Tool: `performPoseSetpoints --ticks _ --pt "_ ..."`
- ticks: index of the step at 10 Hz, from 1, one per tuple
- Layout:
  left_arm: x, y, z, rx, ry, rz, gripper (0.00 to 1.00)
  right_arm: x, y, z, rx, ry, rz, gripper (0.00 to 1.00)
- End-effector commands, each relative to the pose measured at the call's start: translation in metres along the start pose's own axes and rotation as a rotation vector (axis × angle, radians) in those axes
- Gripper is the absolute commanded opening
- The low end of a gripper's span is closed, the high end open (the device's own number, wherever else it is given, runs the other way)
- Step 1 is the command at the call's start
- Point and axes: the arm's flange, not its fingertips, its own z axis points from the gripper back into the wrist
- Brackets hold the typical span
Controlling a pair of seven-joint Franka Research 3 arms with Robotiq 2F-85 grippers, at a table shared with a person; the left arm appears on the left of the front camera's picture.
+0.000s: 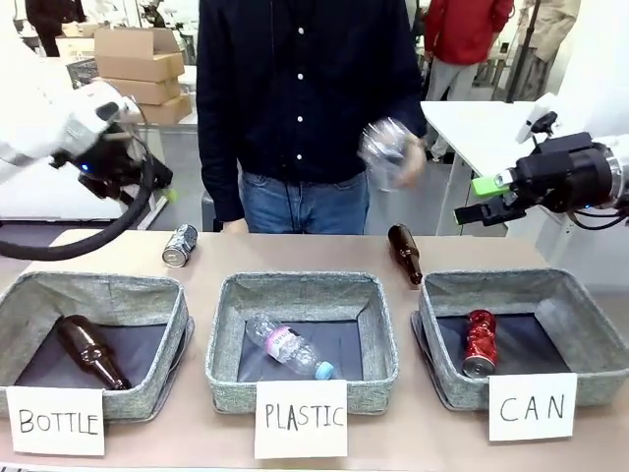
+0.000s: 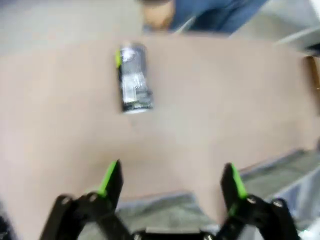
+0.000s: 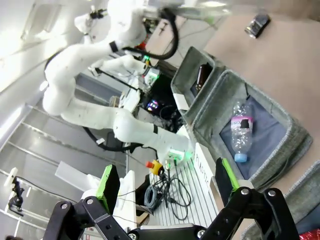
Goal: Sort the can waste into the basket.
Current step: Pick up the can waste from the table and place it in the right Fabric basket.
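The dark silvery can [image 1: 180, 245] lies on its side on the table behind the BOTTLE bin, and it appears blurred in the left wrist view as the can [image 2: 132, 77]. My left gripper [image 1: 157, 185] hangs open above and left of it; in its wrist view the left gripper [image 2: 172, 177] is empty, with the can well ahead of the fingers. The red can [image 1: 480, 341] lies inside the grey basket [image 1: 521, 280] behind the "CAN" card. My right gripper [image 1: 486, 197] is open and empty in the air above that basket, as the right gripper [image 3: 167, 182] also shows.
A person stands at the far side holding a clear plastic bottle [image 1: 388, 152] in a raised hand. A brown bottle [image 1: 404, 253] lies on the table behind the CAN basket. The BOTTLE bin [image 1: 98, 285] holds a brown bottle, and the PLASTIC bin [image 1: 300, 285] holds a clear bottle [image 1: 290, 347].
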Motion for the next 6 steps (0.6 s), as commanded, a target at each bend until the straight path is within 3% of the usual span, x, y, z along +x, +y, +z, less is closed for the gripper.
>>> performPoseSetpoints --ticks 1,3,6 --pt "0.037 -0.009 -0.021 0.133 0.296 -0.033 1.0 0.003 0.004 0.001 -0.014 0.007 -0.017 1.0" --pt "0.043 -0.008 -0.058 0.156 0.305 -0.02 1.0 0.003 0.004 0.001 -0.014 0.007 -0.017 1.0" --pt "0.057 -0.008 -0.091 0.038 0.233 -0.022 1.0 0.003 0.004 0.001 -0.014 0.007 -0.017 1.0"
